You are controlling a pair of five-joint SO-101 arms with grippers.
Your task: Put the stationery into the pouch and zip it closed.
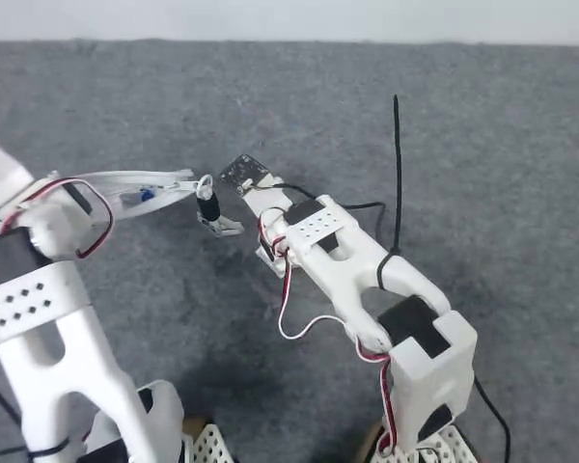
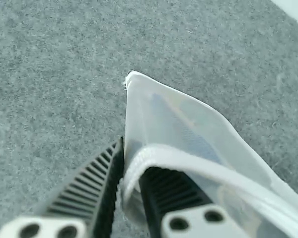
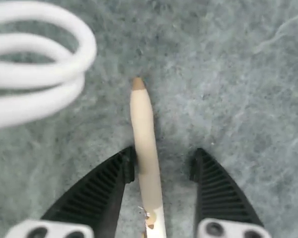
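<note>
The translucent pouch [image 1: 140,188] hangs above the grey mat at the left, with something blue inside it. My left gripper [image 2: 131,183] is shut on the white zipper edge of the pouch [image 2: 188,129]. A white ring [image 1: 205,180] dangles at the pouch's end. My right gripper [image 1: 215,214] stands open just below that ring. Between its fingers lies a beige stick [image 3: 144,134]; it touches one finger, and a gap separates it from the other. The white ring [image 3: 35,64] looms close by the camera.
The grey mat [image 1: 482,125] stretches free to the back and right. A thin black strip [image 1: 397,164] stands up from the right arm [image 1: 367,280]. Red and white wires loop beside that arm.
</note>
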